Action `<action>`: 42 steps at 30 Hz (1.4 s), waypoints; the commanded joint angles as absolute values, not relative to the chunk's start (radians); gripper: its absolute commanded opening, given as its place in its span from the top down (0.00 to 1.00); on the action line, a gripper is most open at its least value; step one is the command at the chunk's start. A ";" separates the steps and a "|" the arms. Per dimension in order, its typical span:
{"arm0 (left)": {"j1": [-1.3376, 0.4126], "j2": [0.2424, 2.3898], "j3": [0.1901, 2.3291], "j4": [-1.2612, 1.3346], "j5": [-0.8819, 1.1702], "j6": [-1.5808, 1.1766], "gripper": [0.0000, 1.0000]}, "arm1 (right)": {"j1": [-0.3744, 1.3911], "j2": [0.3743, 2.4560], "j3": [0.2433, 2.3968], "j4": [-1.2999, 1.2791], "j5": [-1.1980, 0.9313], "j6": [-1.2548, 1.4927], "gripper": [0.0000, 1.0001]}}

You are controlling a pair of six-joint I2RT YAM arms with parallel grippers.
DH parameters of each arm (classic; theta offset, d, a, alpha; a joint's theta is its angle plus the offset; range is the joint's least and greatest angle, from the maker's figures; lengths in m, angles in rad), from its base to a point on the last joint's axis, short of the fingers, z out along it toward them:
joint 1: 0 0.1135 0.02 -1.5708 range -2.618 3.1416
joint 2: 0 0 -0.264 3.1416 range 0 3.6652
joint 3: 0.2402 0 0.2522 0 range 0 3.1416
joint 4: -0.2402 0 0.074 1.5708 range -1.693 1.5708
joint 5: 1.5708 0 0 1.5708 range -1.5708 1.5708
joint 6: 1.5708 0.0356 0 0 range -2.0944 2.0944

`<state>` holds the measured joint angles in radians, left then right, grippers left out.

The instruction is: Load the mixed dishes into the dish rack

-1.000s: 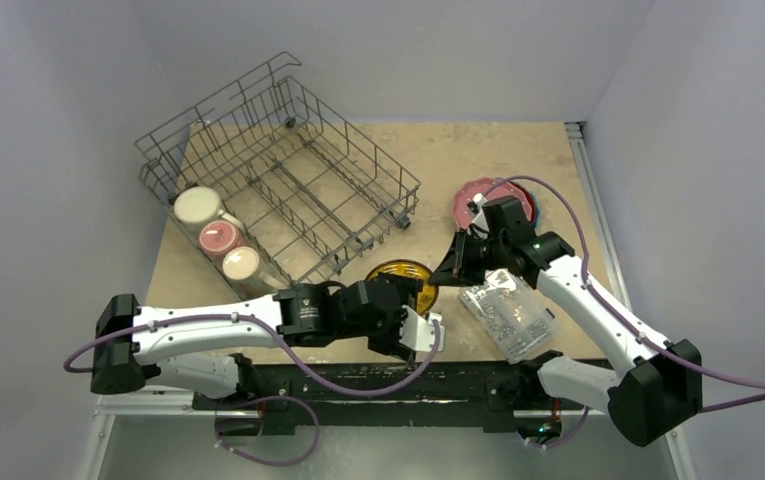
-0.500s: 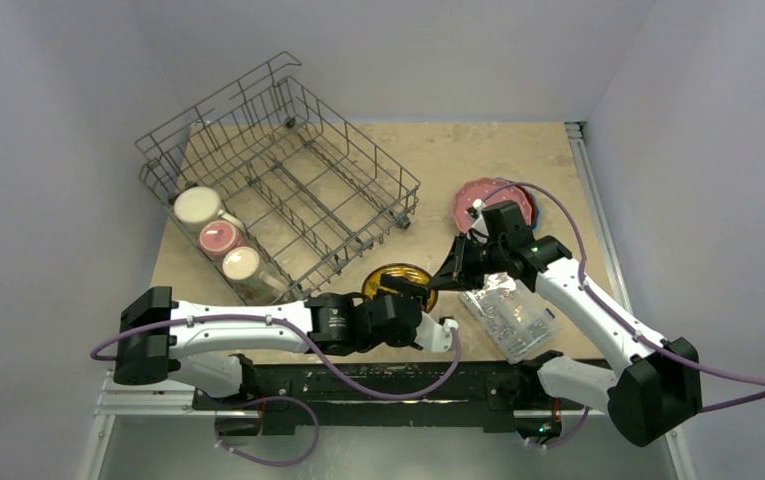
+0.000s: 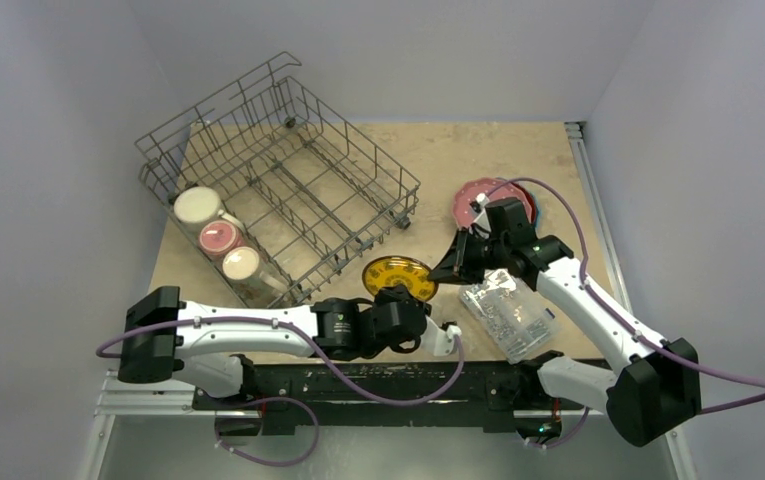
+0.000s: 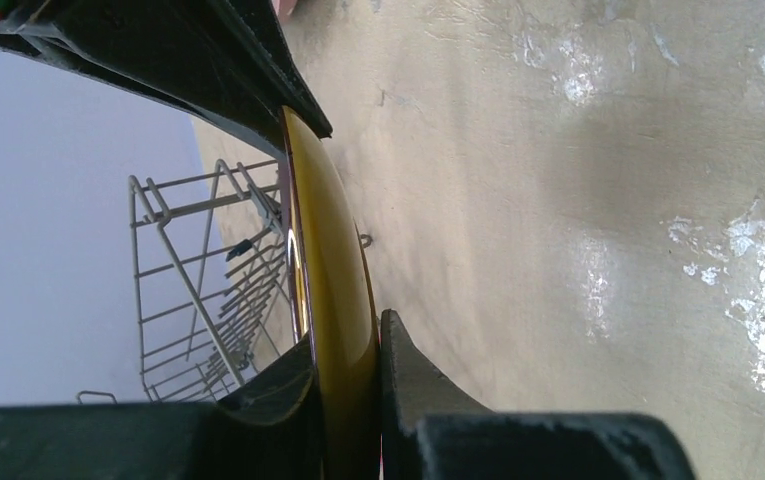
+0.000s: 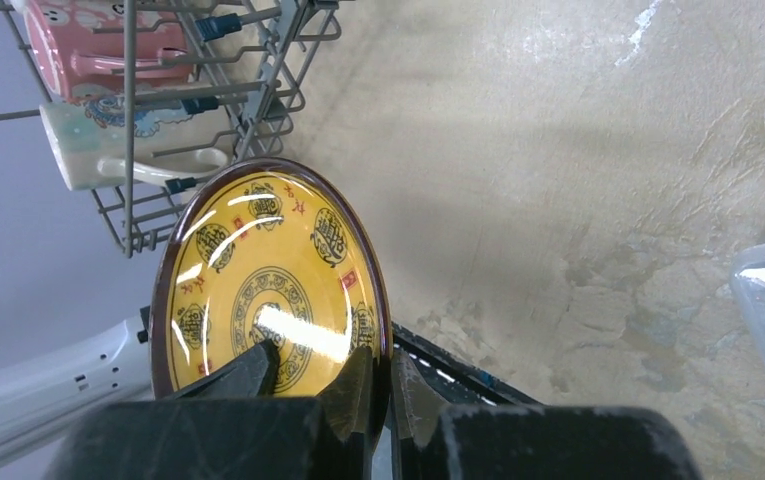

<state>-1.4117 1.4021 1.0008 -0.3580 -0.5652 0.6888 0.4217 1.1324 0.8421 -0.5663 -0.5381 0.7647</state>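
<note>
While the left claw (image 4: 346, 342) pinches the rim of the small round yellow patterned plate (image 3: 398, 273), the right claw (image 5: 383, 372) pinches another side of it.

Yellow plate (image 3: 399, 276): patterned, gripped at its rim, just beside rack.
Dish rack (image 3: 358, 150): grey wire; three mugs (image 3: 220, 238) lodged inside.

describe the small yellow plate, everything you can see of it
The yellow plate is small, round and glossy, likely glazed ceramic, with a dark brown rim and dark medallions with red marks around a centre motif. It is held tilted near a corner of the dish rack, pinched at its rim by both the left gripper and the right gripper.
</note>
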 commanded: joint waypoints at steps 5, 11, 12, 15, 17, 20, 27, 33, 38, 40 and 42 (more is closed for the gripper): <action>-1.395 1.310 1.003 -0.244 -0.576 0.686 1.00 | 0.436 1.129 0.881 -0.543 -0.630 0.650 0.67; -1.274 1.194 1.071 -0.318 -0.387 0.504 1.00 | 0.437 1.016 1.110 -0.675 -0.213 0.589 0.20; -1.229 1.172 1.089 -0.333 -0.325 0.495 1.00 | 0.437 1.000 1.155 -0.700 -0.153 0.573 0.17; -1.059 1.122 1.146 -0.352 -0.109 0.392 1.00 | 0.437 0.976 1.293 -0.790 0.047 0.530 0.12; -0.946 1.121 1.216 -0.391 0.051 0.322 1.00 | 0.436 0.962 1.360 -0.846 0.167 0.515 0.06; -0.797 1.188 1.380 -0.480 0.265 0.222 1.00 | 0.437 0.919 1.364 -0.836 0.210 0.499 0.04; -0.534 1.386 1.648 -0.621 0.648 0.104 1.00 | 0.437 0.893 1.261 -0.813 0.100 0.528 0.05; -0.413 1.459 1.638 -0.609 0.743 0.099 1.00 | 0.437 0.913 1.230 -0.805 0.070 0.543 0.06; -0.329 1.521 1.606 -0.543 0.831 -0.007 1.00 | 0.437 0.958 1.234 -0.772 0.048 0.566 0.06; -0.319 1.551 1.598 -0.546 0.838 -0.034 1.00 | 0.437 0.984 1.236 -0.762 0.044 0.570 0.06; -0.318 1.586 1.611 -0.575 0.845 -0.020 1.00 | 0.437 1.012 1.237 -0.750 0.039 0.572 0.06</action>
